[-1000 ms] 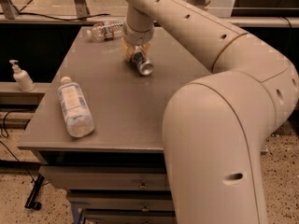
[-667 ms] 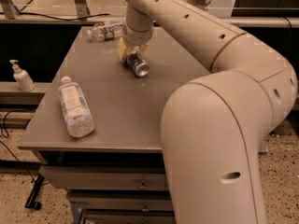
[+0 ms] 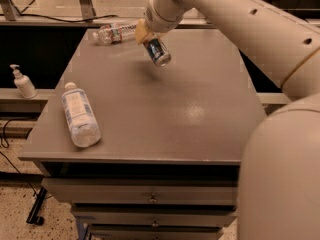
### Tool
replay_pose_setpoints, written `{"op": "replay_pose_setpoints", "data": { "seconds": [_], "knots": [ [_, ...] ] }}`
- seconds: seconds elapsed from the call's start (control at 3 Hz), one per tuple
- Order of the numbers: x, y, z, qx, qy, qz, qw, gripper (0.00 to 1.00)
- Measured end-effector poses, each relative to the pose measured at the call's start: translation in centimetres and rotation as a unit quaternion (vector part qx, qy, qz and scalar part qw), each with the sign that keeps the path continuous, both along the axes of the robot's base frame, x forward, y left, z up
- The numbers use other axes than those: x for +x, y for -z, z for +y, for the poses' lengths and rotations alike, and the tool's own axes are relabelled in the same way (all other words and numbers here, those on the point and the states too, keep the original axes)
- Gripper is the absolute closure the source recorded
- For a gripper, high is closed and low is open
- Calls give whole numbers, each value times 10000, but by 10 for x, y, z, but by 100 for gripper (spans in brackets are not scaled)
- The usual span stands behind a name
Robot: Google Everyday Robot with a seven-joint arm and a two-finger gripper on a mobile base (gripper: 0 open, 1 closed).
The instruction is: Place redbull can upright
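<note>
The redbull can (image 3: 157,52), blue and silver with a shiny round end facing me, hangs tilted in the air above the far part of the grey table (image 3: 165,109). My gripper (image 3: 145,36) is shut on the can's upper end, its yellowish fingers (image 3: 141,32) on either side. A faint shadow lies on the table under the can. The arm reaches in from the upper right.
A clear plastic bottle (image 3: 79,115) lies on its side at the table's left front. A second clear bottle (image 3: 116,32) lies at the far edge, just left of the gripper. A soap dispenser (image 3: 22,81) stands on a ledge at left. Drawers sit below the tabletop.
The can lay on the table with the gripper around it; now the gripper has lifted it off the surface, tilted.
</note>
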State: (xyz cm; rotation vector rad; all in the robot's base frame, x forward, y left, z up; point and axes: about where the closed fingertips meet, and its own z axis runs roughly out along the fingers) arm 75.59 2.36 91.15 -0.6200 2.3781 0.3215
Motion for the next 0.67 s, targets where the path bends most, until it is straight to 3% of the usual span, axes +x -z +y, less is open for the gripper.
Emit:
{"op": "replay_pose_setpoints", "data": {
  "seconds": [0.33, 0.67],
  "knots": [
    [-15, -17, -9, 675, -388, -566, 9954, 100],
    [-13, -22, -17, 1723, -591, -1060, 9775, 100]
  ]
}}
